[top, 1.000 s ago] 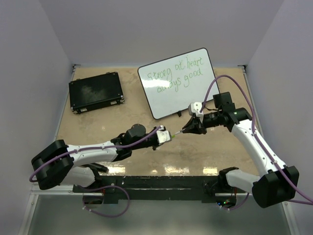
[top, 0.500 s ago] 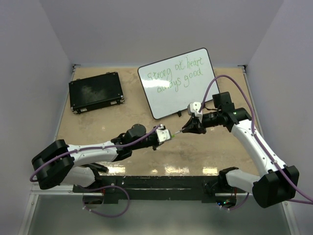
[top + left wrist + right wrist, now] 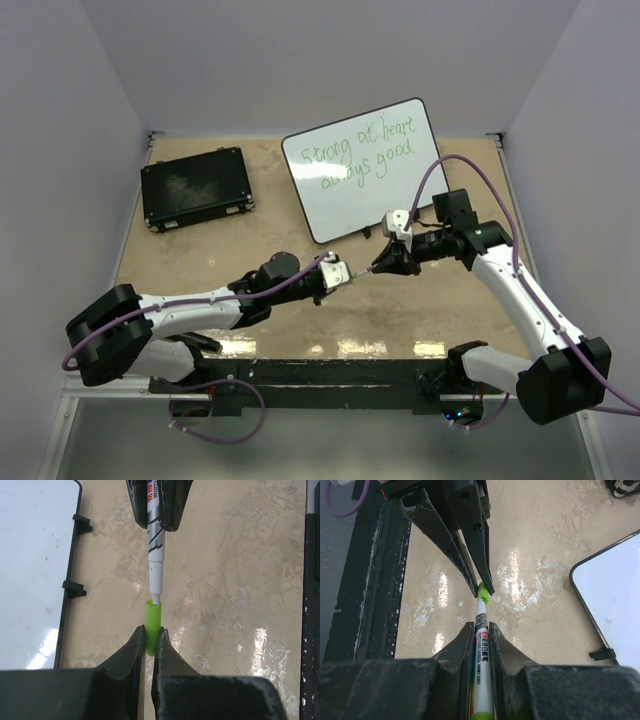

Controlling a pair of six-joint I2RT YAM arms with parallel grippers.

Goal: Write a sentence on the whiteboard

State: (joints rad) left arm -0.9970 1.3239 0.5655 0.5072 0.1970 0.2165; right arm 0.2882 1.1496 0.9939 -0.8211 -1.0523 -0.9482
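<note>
1. A flat black case (image 3: 195,188) lay at the far left of the table (image 3: 200,250), well apart from both arms

2. The left end effector (image 3: 151,636) reached in from the left, well above the table near the middle. Its two fingers were drawn narrow and clamped on a short green cap (image 3: 152,625). The open mouth of the cap pointed away from the left wrist, toward the right arm

3. A marker (image 3: 155,555), with a silver and white barrel and printed lettering, lay in line with the cap. Its narrow white tip met the mouth of the cap. The tip appeared to sit just inside the rim, though the left wrist view did not settle how far it had entered

4. The right end effector (image 3: 481,630) came in from the right, facing the left one. Its fingers were nearly closed and gripped the marker barrel between them, with the tip projecting beyond the fingertips. The fingertips of the two end effectors stood close together but apart, joined only by marker and cap

5. The whiteboard (image 3: 350,212) lay flat at the back of the table, right of centre and tilted, its near edge just beyond the two end effectors. The sentence (image 3: 360,155) stood on its upper half in green, in two lines: "Strong at heart" above "always good"
</note>
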